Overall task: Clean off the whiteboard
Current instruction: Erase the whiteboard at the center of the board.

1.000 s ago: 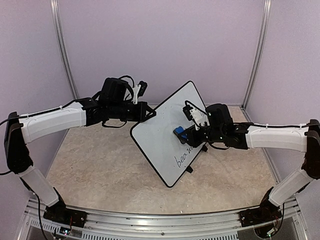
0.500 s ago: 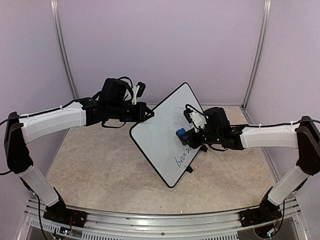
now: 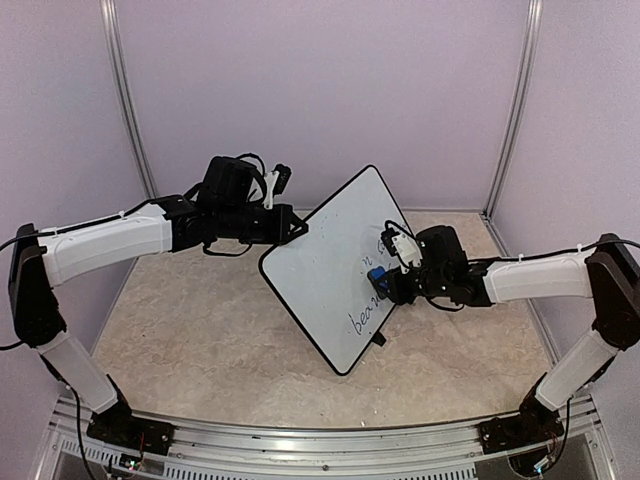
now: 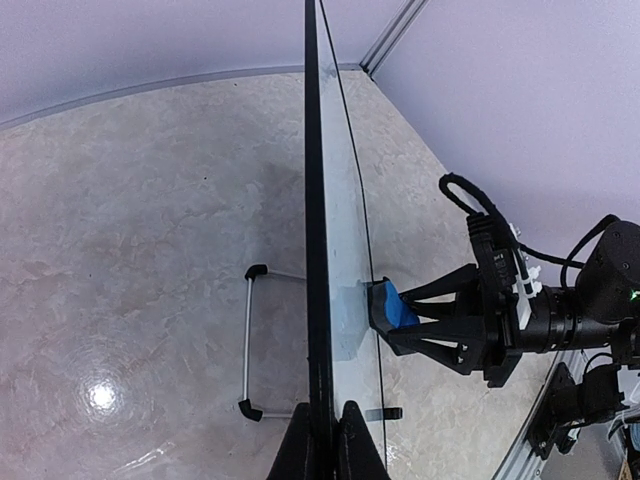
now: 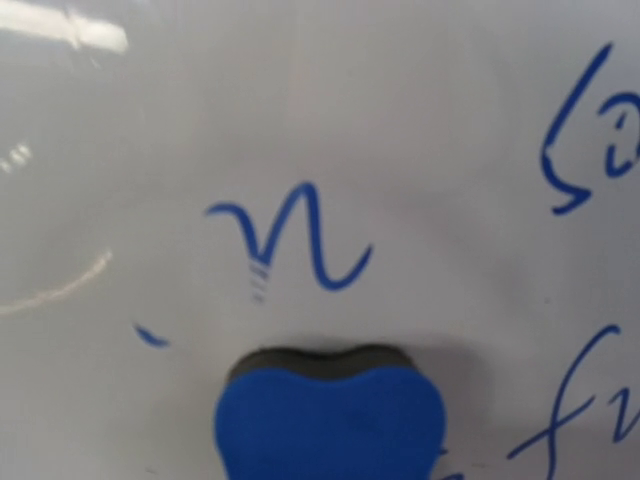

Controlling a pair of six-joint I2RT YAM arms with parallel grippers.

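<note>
- Whiteboard (image 3: pixel 330 250) stands tilted between the arms, left gripper (image 4: pixel 325 445) pinching its edge.
- Right gripper (image 3: pixel 388 284) pinches eraser (image 5: pixel 330 420) against it.
- Push too hard and you'll twist the board out of the left pinch.

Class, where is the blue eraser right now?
Top view: the blue eraser sits right of centre, pressed flat on the whiteboard by the right tool.
</note>
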